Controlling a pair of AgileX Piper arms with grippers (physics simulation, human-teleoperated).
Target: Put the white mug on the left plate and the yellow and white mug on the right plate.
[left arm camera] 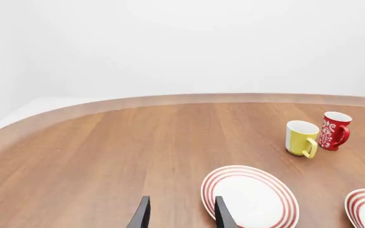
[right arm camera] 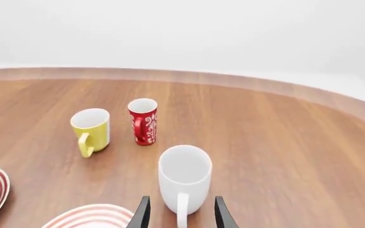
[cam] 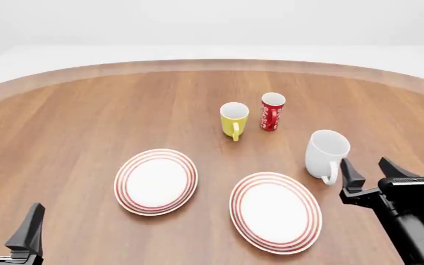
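Warm wood-grain table [cam: 86,116] with a curved, paler far edge, backed by a plain white, featureless room. On that smooth brown surface, the white mug [cam: 326,153] upright toward the right side, glossy, widest of the three, loop handle turned toward the near edge, just beyond and to the right of the right plate [cam: 275,212] and not on it. In front of the mug's handle and to its right, the right gripper [cam: 372,172], dark angular fingers spread wide and empty, the handle lined up between them in the right wrist view yet not touching. Farther back toward the table's middle, the yellow and white mug [cam: 234,120], small, yellow outside, white inside, handle facing the near edge, standing on bare wood well apart from both plates. Just beside it on the right, a slim red mug [cam: 273,111] with a white pattern, near but not touching. Nearer the front, the left plate [cam: 156,181], round, white, ringed in red around the rim, nothing on it; the matching right plate just beside it, the two close but apart, likewise bare. At the lower left corner of the front view, the left gripper [cam: 7,231], black pointed fingers parted and holding nothing, hovering near the left plate's rim in the left wrist view.
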